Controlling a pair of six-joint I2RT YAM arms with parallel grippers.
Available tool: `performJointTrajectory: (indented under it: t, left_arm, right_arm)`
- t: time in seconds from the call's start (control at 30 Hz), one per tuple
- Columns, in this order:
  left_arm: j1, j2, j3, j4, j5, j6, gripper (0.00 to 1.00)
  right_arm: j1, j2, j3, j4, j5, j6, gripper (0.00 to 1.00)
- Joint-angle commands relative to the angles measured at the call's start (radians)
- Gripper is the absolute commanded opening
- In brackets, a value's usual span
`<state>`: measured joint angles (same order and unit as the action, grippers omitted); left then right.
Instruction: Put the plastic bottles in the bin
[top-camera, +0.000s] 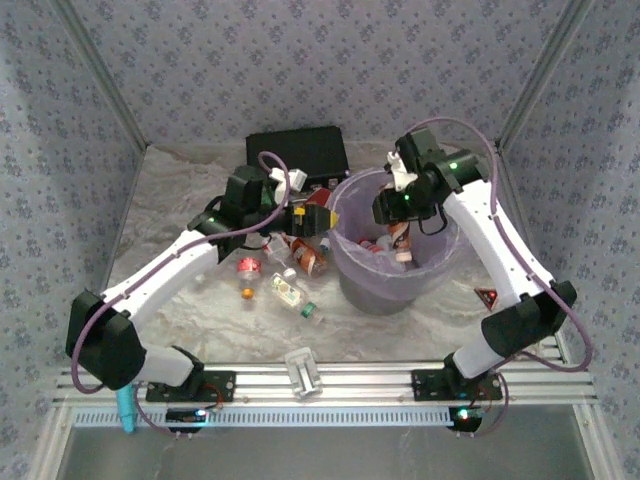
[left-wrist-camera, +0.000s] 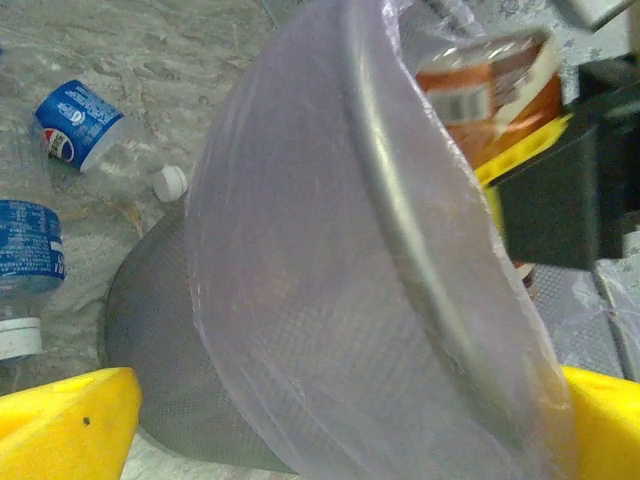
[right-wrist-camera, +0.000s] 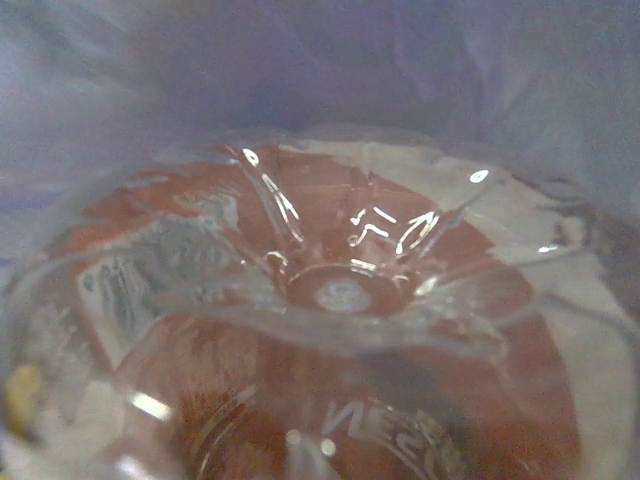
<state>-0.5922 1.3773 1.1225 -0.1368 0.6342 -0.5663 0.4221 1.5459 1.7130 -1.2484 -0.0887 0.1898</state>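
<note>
Over the bin (top-camera: 385, 295), we have the right gripper (top-camera: 400, 222) clamped on an orange-labelled bottle (top-camera: 402, 240). The bottle hangs inside the rim, above the lavender bag (top-camera: 440, 268) lining. Right wrist view: clear ribbed base of that bottle right up against the lens, orange label behind it, bag wall beyond. We can't make out the fingers themselves there. Left gripper (top-camera: 312, 217) sits at the bin's left rim with its yellow fingers (left-wrist-camera: 60, 425) spread wide and nothing between them. From its wrist camera the grey bin wall and bag edge lie straight ahead of the gap. We can't tell whether it touches the rim. The same camera catches the orange-labelled bottle past the rim, with a black-and-yellow part of the right gripper against it. Loose bottles (top-camera: 285, 290) lie on the table (top-camera: 200, 310) just left of the bin, clustered under the left arm, with red, orange and green caps visible. Two blue-labelled bottles (left-wrist-camera: 78, 122) lie on the table beside the bin's base, a white cap (left-wrist-camera: 170, 183) near them. A black case (top-camera: 297, 150) sits behind the bin at the far side. A white clip-like block (top-camera: 303, 372) rests at the near edge between the arm bases.
</note>
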Motion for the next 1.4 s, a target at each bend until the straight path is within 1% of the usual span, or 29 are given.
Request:
performJointTrajectory:
  t: [0.0, 0.13, 0.27, 0.4, 0.5, 0.63, 0.83, 1.03, 1.27, 1.37]
  left_arm:
    - [-0.012, 0.013, 0.013, 0.031, 0.004, -0.011, 0.98]
    - [-0.015, 0.021, 0.015, 0.04, 0.004, -0.023, 0.98]
    - [-0.017, 0.025, 0.011, 0.041, 0.0, -0.027, 0.98]
    - [-0.018, 0.027, 0.011, 0.04, -0.003, -0.027, 0.98]
    - [-0.019, 0.027, 0.011, 0.037, -0.004, -0.026, 0.98]
    - [-0.019, 0.028, 0.011, 0.035, -0.005, -0.026, 0.98]
    - [-0.018, 0.025, 0.011, 0.031, -0.008, -0.023, 0.98]
    - [-0.019, 0.017, 0.02, -0.005, -0.025, -0.004, 0.98]
    - [-0.018, -0.013, 0.041, -0.075, -0.065, 0.03, 0.99]
    - [-0.018, -0.028, 0.056, -0.115, -0.084, 0.048, 1.0]
  right_arm:
    - [0.027, -0.015, -0.065, 0.021, 0.094, -0.012, 0.43]
    - [0.042, -0.019, -0.158, 0.06, 0.108, -0.002, 0.43]
    - [0.048, -0.03, -0.252, 0.111, 0.109, 0.021, 0.48]
    - [0.048, -0.035, -0.327, 0.158, 0.105, 0.048, 0.57]
    - [0.045, -0.036, -0.352, 0.175, 0.102, 0.064, 0.66]
    - [0.043, -0.035, -0.375, 0.193, 0.103, 0.078, 0.73]
    - [0.042, -0.042, -0.372, 0.188, 0.112, 0.082, 0.79]
    - [0.045, -0.074, -0.328, 0.155, 0.114, 0.082, 0.81]
    - [0.05, -0.146, -0.245, 0.12, 0.057, 0.075, 0.81]
    - [0.047, -0.18, -0.208, 0.121, -0.014, 0.065, 0.83]
